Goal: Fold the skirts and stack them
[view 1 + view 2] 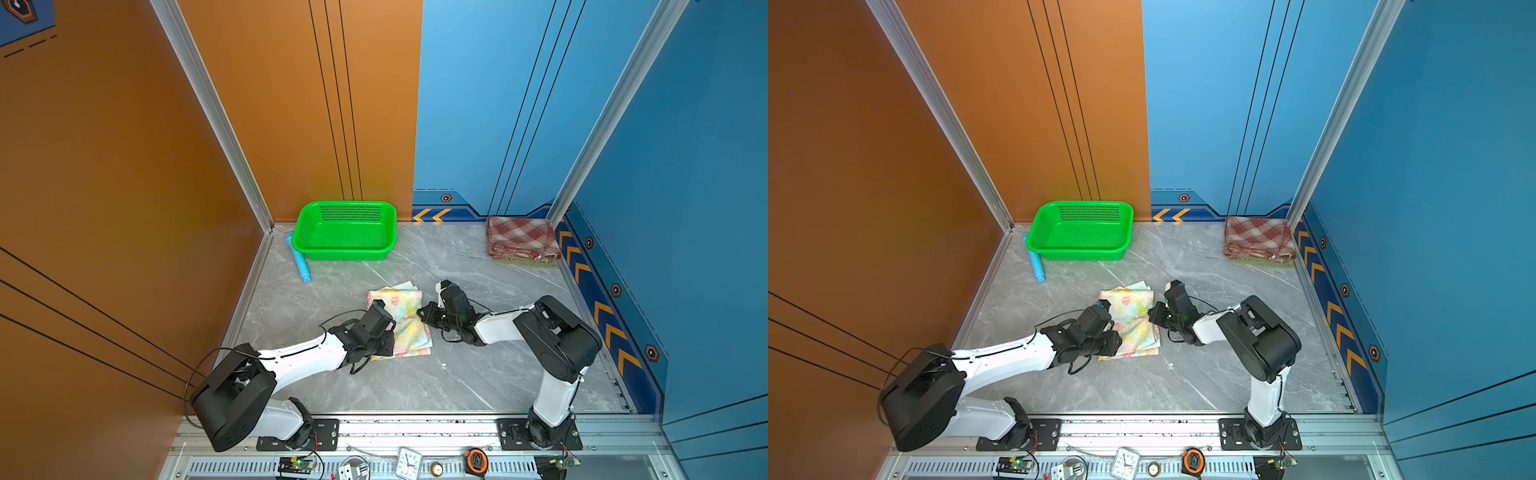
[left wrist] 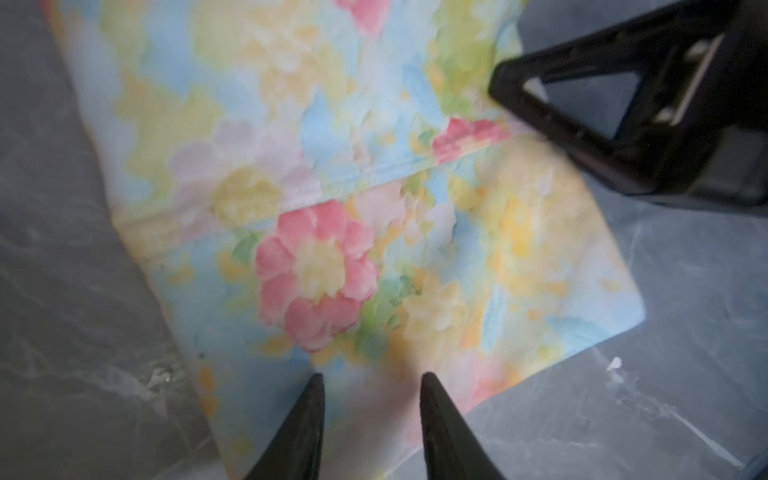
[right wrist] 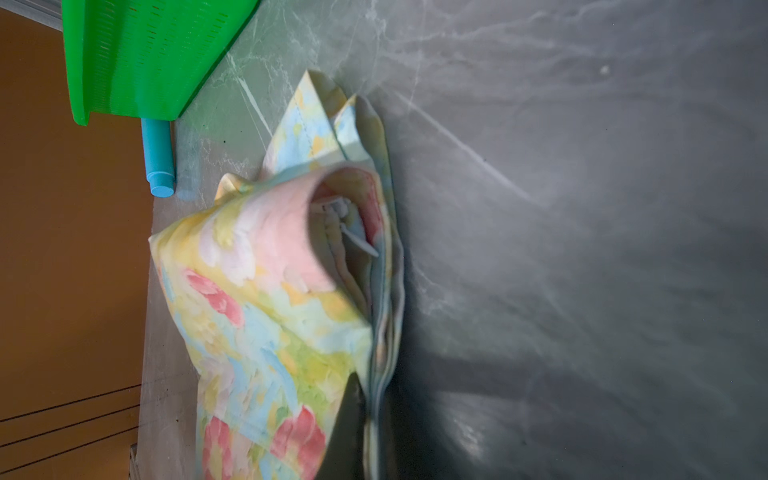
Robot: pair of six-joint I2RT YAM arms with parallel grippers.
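Loosely folded, the floral skirt (image 1: 404,305) lies layered, left gripper (image 2: 372,377) parted above, right gripper (image 1: 420,312) pinching its edge.

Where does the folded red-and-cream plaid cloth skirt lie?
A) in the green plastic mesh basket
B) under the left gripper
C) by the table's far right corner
C: the red-and-cream plaid cloth skirt sits by the far right corner, apart from the green plastic mesh basket.

Folded floral skirt (image 1: 409,328) on table (image 1: 457,374)

Soft matt cloth floral skirt (image 1: 405,307) — glossy marbled tabletop (image 1: 478,374), perforated plastic basket (image 1: 347,254).
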